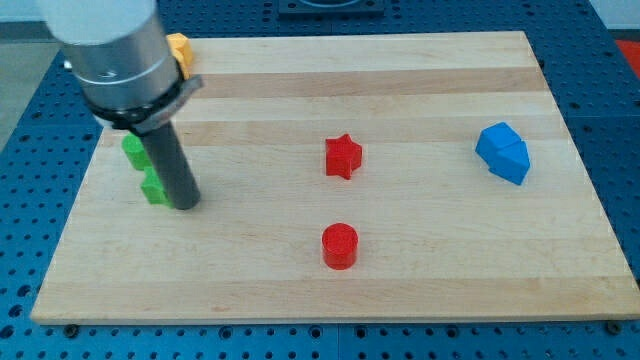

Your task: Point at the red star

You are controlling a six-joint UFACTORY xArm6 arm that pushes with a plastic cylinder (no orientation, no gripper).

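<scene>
The red star [342, 156] lies near the middle of the wooden board. My tip [187, 205] rests on the board at the view's left, far to the left of the star and slightly lower. It touches or nearly touches the right side of a small green block [155, 188]. A second green block [133, 150] sits just above that one, partly hidden by the rod.
A red cylinder [339, 246] stands below the star. A blue block [503, 152] lies at the view's right. A yellow block [179, 53] peeks out behind the arm at the top left. The board's edge [320, 320] runs along the bottom.
</scene>
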